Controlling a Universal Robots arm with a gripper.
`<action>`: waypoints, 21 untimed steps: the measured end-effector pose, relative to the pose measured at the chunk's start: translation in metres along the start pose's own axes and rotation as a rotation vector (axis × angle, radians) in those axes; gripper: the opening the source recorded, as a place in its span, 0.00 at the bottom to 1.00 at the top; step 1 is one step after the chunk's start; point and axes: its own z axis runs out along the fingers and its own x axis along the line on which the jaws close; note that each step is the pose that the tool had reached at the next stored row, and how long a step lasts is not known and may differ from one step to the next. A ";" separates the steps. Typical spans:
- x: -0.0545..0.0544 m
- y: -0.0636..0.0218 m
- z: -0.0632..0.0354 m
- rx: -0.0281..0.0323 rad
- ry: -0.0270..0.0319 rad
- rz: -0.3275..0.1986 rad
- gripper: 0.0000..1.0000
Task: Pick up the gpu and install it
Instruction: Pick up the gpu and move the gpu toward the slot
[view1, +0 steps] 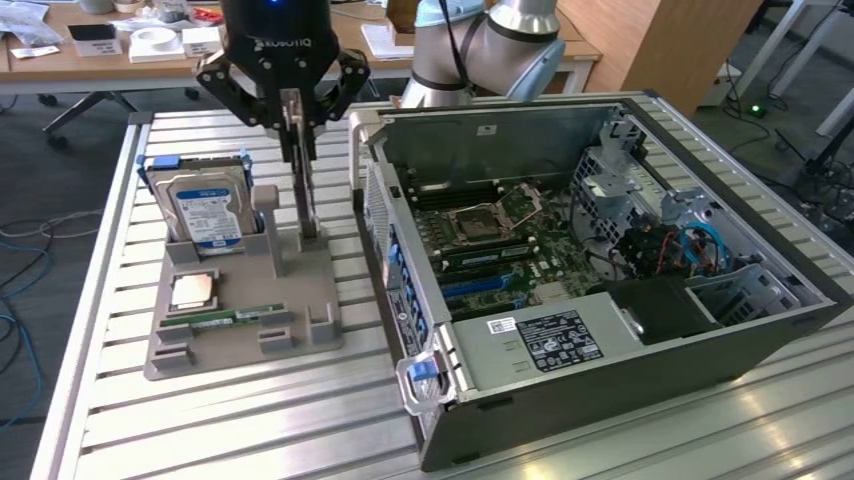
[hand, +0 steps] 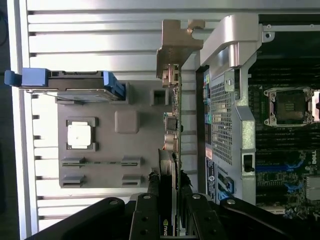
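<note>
The gpu (view1: 308, 205) stands upright and edge-on in the grey holder (view1: 304, 300), a thin dark card with a metal bracket (hand: 175, 50) at one end. My gripper (view1: 300, 150) hangs straight over it, and both fingers come down on either side of its top edge. In the wrist view the card (hand: 170, 125) runs between the black fingers (hand: 152, 200), which press on its faces; the gripper (hand: 168, 176) is shut on it. The card's lower edge is still at the holder's slot.
A blue-labelled hard drive (view1: 200, 205) stands in the holder beside the card, with a CPU (view1: 196, 290) and a green RAM stick (view1: 220, 320) lying in front. The open computer case (view1: 641, 330) with its motherboard (view1: 494, 240) lies close on the exterior view's right.
</note>
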 end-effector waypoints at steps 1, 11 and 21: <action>0.000 0.0001 -0.0031 -0.0001 -0.0001 0.000 0.26; -0.001 0.0012 -0.0269 -0.0002 -0.0001 0.000 0.26; -0.001 0.0013 -0.0275 0.0000 0.0000 0.000 0.26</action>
